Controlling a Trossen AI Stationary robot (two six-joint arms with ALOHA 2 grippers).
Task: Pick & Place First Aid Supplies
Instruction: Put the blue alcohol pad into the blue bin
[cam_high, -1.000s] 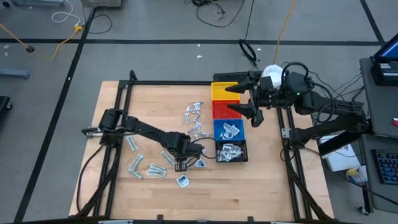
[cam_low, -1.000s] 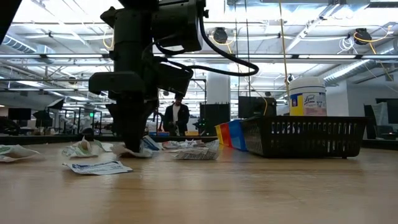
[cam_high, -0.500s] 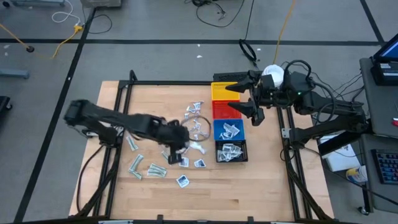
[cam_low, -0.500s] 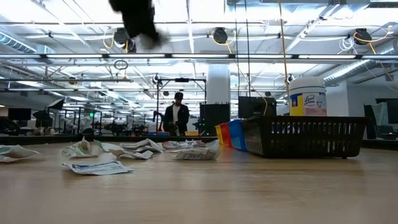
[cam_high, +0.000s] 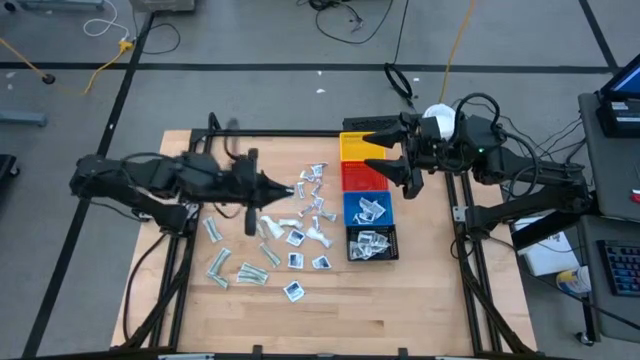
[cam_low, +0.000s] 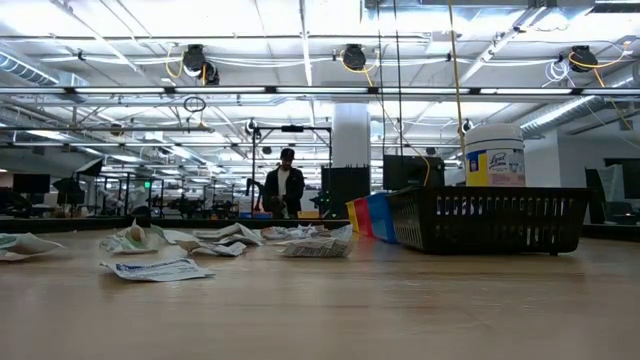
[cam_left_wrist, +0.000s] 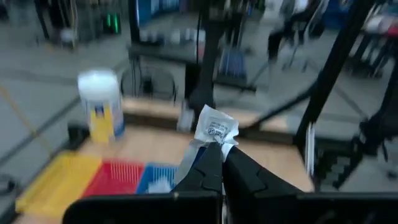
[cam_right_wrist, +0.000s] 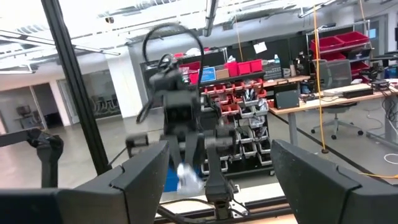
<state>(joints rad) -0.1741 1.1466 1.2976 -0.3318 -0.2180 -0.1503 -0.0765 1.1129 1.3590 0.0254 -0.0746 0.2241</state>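
Observation:
My left gripper is raised over the table's middle left, pointing about level toward the bins, and is shut on a small white sachet. Other first aid supplies lie flat and scattered on the wood, among them pale green wrappers; the low view shows them too. More packets lie in the blue bin and the black bin. My right gripper hangs open above the yellow bin and red bin, holding nothing. My left gripper pinches the sachet's lower edge between its two fingertips. The fingers come at it nearly level, from the table's left side. The sachet sticks up past the fingertips, lifted clear of the table.
A white jar with a yellow label stands beyond the bins at the right. A black frame rims the table. A person stands far off in the room. Bare wood lies along the near edge.
My left gripper has risen high off the table from beside the black bin. It has tipped from pointing down to about level, and it has carried the white sachet up with it. It has left the low view.

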